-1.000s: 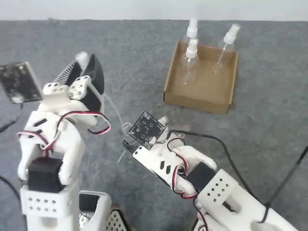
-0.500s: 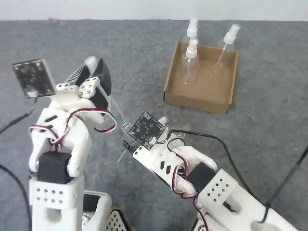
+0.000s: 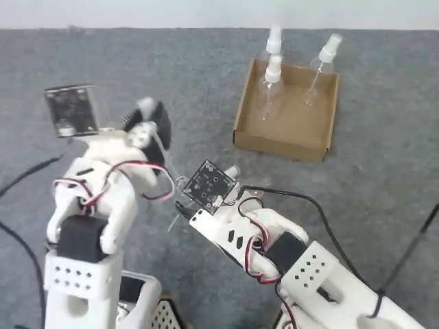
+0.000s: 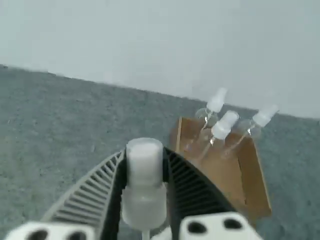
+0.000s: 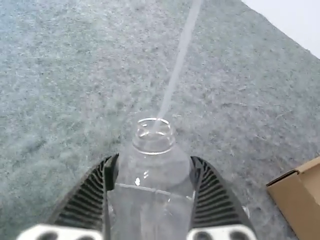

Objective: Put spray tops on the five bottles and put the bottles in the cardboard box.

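My left gripper (image 4: 144,162) is shut on a white spray top (image 4: 144,180), held above the grey mat; in the high view it (image 3: 149,115) is left of the box. The top's thin clear dip tube (image 5: 177,60) slants down into the open neck of a clear bottle (image 5: 152,137). My right gripper (image 5: 150,172) is shut on that bottle's body and holds it tilted near the table's middle (image 3: 180,186). The cardboard box (image 3: 312,147) stands at the back right. Three bottles with spray tops (image 3: 274,68) stand in its far part.
A grey mat (image 3: 384,171) covers the table, with bare room to the right of the box and in front of it. A small pale object (image 3: 233,169) pokes out beside the right arm's camera board. A pale wall (image 4: 150,35) rises behind the table.
The left arm has swung right and toward the bottle with the spray top in its gripper. The right arm and its bottle have stayed put.
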